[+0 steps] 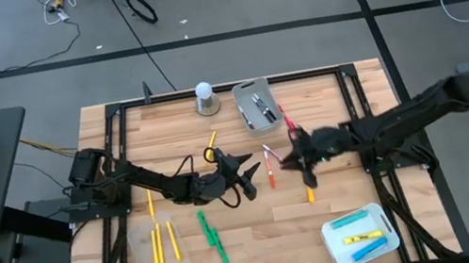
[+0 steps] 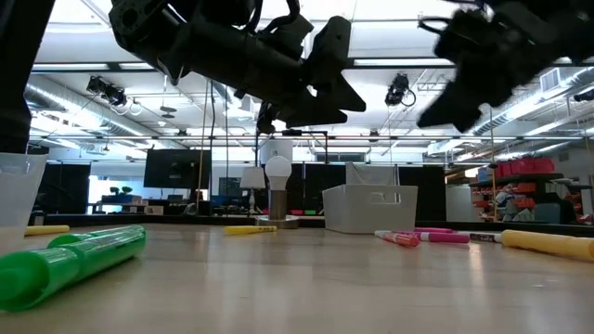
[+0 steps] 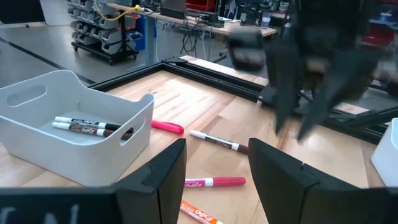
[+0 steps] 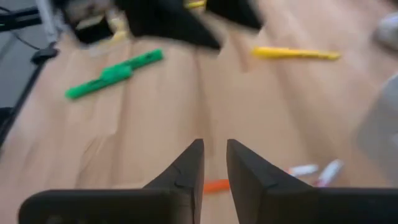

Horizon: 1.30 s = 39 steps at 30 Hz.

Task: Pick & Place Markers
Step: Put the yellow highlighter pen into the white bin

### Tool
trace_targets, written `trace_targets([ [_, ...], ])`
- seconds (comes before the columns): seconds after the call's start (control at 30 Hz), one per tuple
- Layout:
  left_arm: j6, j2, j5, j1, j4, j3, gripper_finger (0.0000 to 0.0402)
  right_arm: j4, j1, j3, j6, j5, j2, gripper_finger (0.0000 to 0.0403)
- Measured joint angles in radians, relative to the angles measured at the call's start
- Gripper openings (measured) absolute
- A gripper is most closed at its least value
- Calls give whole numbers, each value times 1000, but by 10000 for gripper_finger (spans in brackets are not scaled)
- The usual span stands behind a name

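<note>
- Both grippers hang in the air over the middle of the table, and neither one holds a thing.
- On the left gripper (image 1: 247,175) the jaws stand wide apart with nothing between them.
- On the right gripper (image 1: 302,166) the jaws are close together, with only a thin gap, and nothing is in that gap.
- Seen from above, the two grippers face each other, the left one at 9 o'clock and the right one at 3 o'clock of the table's middle.
- Between them on the wood lie an orange marker (image 1: 272,179) and a pink-and-white marker (image 1: 269,152).
- A yellow marker (image 1: 310,195) lies just below the right gripper, toward 6 o'clock.
- Two green markers (image 1: 212,236) lie at 7 o'clock.
- Three yellow markers (image 1: 163,240) lie at 8 o'clock, near the table's left edge.
- A grey bin (image 1: 256,106) at 12 o'clock has dark markers (image 1: 260,105) inside.
- A white tray (image 1: 359,234) at 5 o'clock has blue and yellow markers inside.
- A white ball on a grey base (image 1: 205,98) stands at 11 o'clock.
</note>
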<state>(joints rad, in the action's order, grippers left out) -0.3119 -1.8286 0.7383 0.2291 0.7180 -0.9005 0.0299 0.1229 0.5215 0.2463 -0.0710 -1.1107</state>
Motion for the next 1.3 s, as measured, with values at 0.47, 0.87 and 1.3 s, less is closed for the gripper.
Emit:
trace_targets([
  [0.47, 0, 0, 0, 0, -14, 0, 179, 421, 42, -305, 157, -160, -32, 91],
  [0.87, -4, 0, 1, -8, -14, 0, 179, -83, 38, -162, 174, -61, -33, 215],
  [1.3, -18, 0, 1, -8, -14, 0, 179, -493, 118, 30, -508, 114, -41, 210],
])
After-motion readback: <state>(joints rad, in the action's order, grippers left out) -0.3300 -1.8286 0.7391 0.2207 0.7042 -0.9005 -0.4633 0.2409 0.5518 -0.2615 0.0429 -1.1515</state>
